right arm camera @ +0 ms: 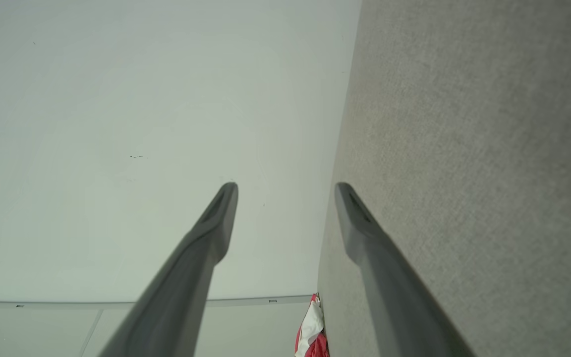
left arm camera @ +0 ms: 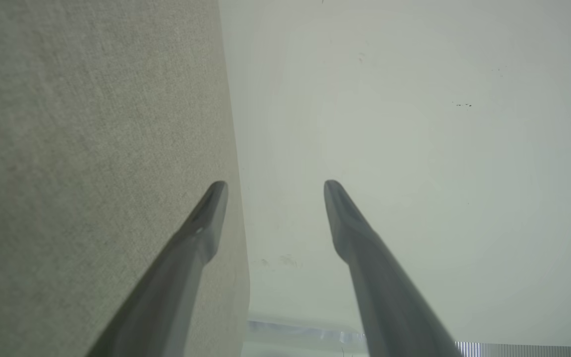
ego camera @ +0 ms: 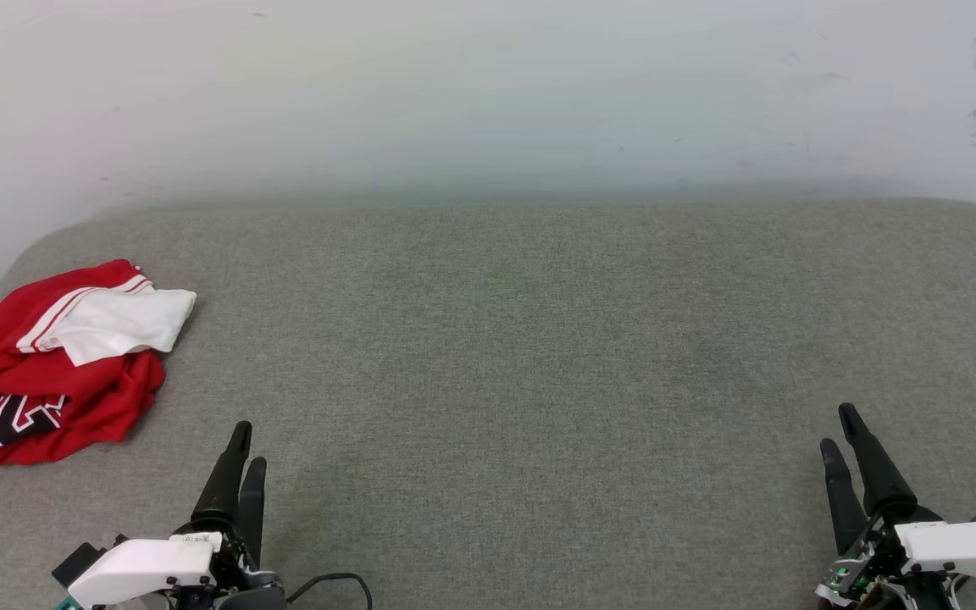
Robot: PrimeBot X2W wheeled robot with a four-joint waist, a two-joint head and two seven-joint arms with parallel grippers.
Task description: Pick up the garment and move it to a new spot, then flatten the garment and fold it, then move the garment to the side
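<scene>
Two pincers, both mine, both empty. Left pincer (ego camera: pixel 249 445) hovers low over the grey fabric surface (ego camera: pixel 539 356), fingers pointing toward the pale wall (ego camera: pixel 488 85). Seen from the head, its two fingers look nearly stacked, one behind the other; along my left wrist the fingers (left arm camera: pixel 206 223) stand spread, a clear gap between the tips, nothing pinched. Right pincer (ego camera: pixel 836 428): same posture, well apart from the left one, with grey fabric between the two. Along my right wrist its fingers (right arm camera: pixel 365 233) are spread too, holding nothing.

Garment (ego camera: pixel 56 364): a crumpled heap, red, with a white sleeve lying across its top, red-and-white striped trim beside the sleeve, black lettering outlined in white on the side nearest me. It rests on the fabric ahead of my left pincer and off to that pincer's outer side, near it but not touching. From my right pincer it lies far across the surface, beyond the left one. The right wrist view catches a scrap of its red and white at the fabric's edge, low between my two fingers.

Dark cable (ego camera: pixel 335 585) loops beside my left wrist housing, on its inner side. Wall carries faint scuff marks
</scene>
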